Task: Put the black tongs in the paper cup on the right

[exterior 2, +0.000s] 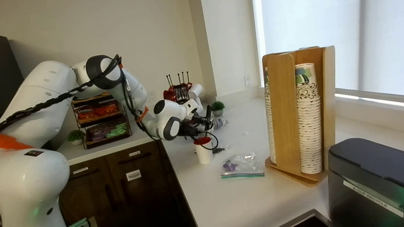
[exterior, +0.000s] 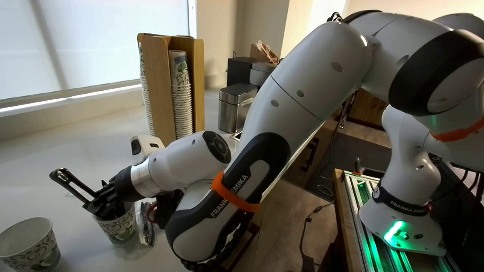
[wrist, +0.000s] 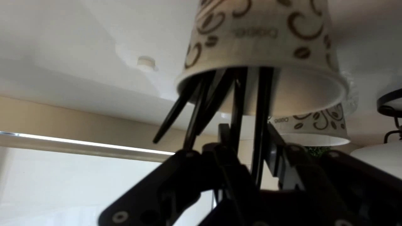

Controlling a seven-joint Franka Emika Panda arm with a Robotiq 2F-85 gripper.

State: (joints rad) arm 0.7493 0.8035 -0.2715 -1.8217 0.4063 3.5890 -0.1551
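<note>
Two slim arms of the tongs point(wrist: 261, 125) were found reaching into the cup point(wrist: 260, 44) in the wrist view, which stood inverted, the cup's mouth facing downward there. The pincer point(wrist: 247, 131) was judged clamped on the tongs, bearing on the outer side of each arm; no clear gap was noted. Three further black sticks point(wrist: 172, 116) stood in the same cup, kind not established. A second cup point(wrist: 317, 123) stood behind.

In an exterior view, the tongs rose at a tilt from the pincer, joined end uppermost and above the cup; their lower ends were hidden. This cup stood to the right of the second cup as pictured, in agreement with the task. A rack point(exterior: 159, 83) stood well apart from both.

In an exterior view, a dark upper length of the tongs showed above the pincer. The cup was largely masked, with the mug point(exterior 2: 204, 153) in front on the tabletop point(exterior 2: 228, 202); depth of insertion could not be verified.

Placement was judged nearly complete. Outstanding, by that judgement: parting the pincer to let go, then withdrawing without dragging the tongs or tipping the cup. Whether the tips rested on the bottom could not be told.
</note>
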